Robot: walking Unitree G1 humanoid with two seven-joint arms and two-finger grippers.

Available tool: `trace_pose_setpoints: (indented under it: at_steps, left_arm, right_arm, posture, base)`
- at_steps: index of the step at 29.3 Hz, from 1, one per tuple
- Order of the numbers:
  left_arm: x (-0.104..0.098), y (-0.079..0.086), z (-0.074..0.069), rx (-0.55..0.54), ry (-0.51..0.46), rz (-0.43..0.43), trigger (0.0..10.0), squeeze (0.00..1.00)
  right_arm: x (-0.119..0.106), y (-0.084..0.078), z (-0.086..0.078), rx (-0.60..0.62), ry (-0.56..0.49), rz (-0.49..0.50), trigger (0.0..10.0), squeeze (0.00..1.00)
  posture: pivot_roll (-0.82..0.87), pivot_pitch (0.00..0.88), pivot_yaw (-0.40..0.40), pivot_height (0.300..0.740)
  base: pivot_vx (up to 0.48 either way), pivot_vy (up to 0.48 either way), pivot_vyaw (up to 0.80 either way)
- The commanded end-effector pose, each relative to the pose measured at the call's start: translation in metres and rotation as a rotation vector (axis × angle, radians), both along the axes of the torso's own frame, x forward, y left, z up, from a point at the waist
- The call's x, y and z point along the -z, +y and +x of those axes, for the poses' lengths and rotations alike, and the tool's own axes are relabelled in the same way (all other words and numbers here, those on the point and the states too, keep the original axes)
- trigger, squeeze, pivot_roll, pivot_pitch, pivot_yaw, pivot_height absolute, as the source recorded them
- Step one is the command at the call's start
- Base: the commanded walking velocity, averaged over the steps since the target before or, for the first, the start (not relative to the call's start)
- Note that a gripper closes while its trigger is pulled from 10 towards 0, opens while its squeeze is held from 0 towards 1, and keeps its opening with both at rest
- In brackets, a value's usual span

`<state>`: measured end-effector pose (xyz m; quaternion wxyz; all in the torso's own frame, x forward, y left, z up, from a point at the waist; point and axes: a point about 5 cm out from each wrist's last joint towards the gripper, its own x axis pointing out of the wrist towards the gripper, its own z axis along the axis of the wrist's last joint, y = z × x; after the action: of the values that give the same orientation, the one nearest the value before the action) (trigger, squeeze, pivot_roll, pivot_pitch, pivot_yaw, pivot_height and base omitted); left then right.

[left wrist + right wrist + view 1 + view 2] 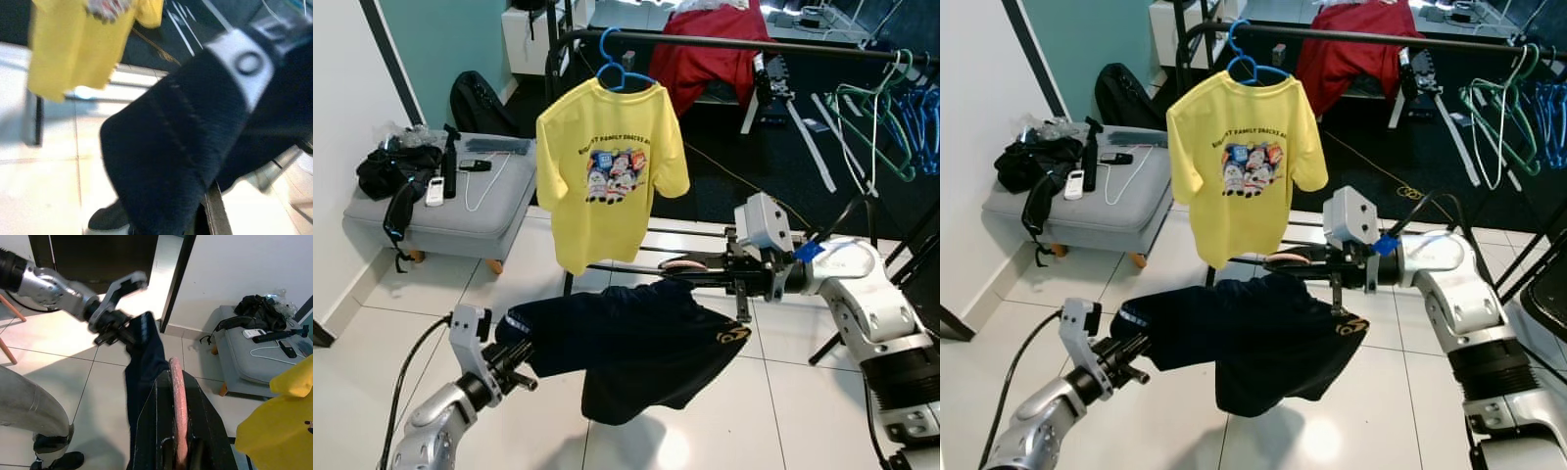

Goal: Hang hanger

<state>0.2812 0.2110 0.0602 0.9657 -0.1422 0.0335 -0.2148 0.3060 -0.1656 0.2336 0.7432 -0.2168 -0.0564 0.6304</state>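
A dark navy shirt hangs spread between my two grippers, low over the tiled floor. Its hanger's pink-striped black body lies between the black fingers of my right gripper, which is shut on it. My left gripper is shut on the shirt's far sleeve end, also seen in the right wrist view. The black clothes rail runs above and behind. A yellow printed T-shirt hangs from it on a blue hanger, just behind the navy shirt.
Green and blue bare hangers hang at the rail's right end, and a red garment is draped behind it. A grey ottoman with a bag, remotes and cable stands at the left by the wall. The rack's legs stand right.
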Motion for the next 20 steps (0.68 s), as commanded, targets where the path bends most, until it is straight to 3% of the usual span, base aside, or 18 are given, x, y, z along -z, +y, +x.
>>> trace_pose_setpoints:
  at_steps: [1, 9, 12, 20]
  left_arm:
    - [-0.003, 0.018, 0.0, -0.067, -0.011, 0.009, 0.0, 0.0]
    - [-0.007, 0.033, 0.0, -0.123, -0.022, 0.04, 0.0, 0.0]
    - [-0.006, 0.051, -0.001, -0.221, -0.002, 0.111, 0.0, 0.0]
    - [-0.005, 0.068, -0.004, -0.285, 0.015, 0.169, 0.0, 0.0]
  right_arm:
    - [-0.006, -0.001, -0.001, -0.004, -0.028, 0.013, 0.0, 0.0]
    - [-0.004, -0.001, -0.001, -0.001, -0.025, 0.01, 0.0, 0.0]
    - [-0.001, -0.003, -0.001, 0.009, -0.02, -0.003, 0.0, 0.0]
    - [0.001, -0.005, -0.001, 0.014, -0.013, -0.014, 0.0, 0.0]
  posture:
    - [-0.08, 0.13, -0.017, 0.74]
    - [-0.08, 0.13, -0.015, 0.74]
    - [-0.07, 0.131, -0.013, 0.74]
    - [-0.07, 0.132, -0.013, 0.74]
  base:
    - [0.0, 0.0, 0.0]
    - [0.0, 0.0, 0.0]
    - [0.0, 0.0, 0.0]
    - [0.0, 0.0, 0.0]
